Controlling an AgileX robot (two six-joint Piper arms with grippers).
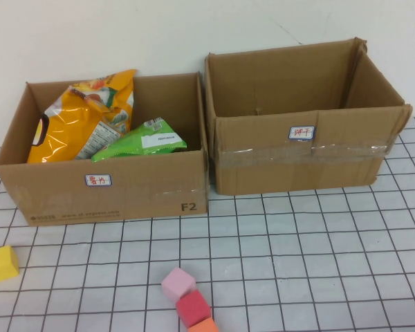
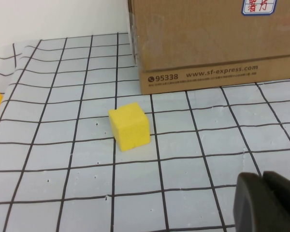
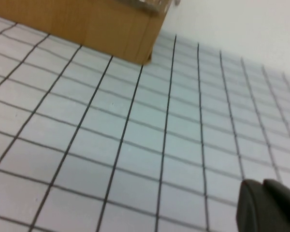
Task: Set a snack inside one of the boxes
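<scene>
The left box is my landmark. It sits at the far left of the gridded table, and it already holds two snacks: an orange chip bag leaning against its left inner side and a green snack bag lying just right of that, toward the box's middle. A white label with red writing is stuck on the box's front wall. Touching the left box's right wall stands the right box, open, with nothing visible inside.

In front of the left box, off its left corner, rests a yellow cube. Further out in front of its right corner, a pink cube, a red cube and an orange cube lie in a touching row.

My left gripper hovers low over the table near the yellow cube, in front of the left box; it is shut and empty. My right gripper hangs over bare grid beyond the right box's corner, well away from the left box; it is shut and empty too.
</scene>
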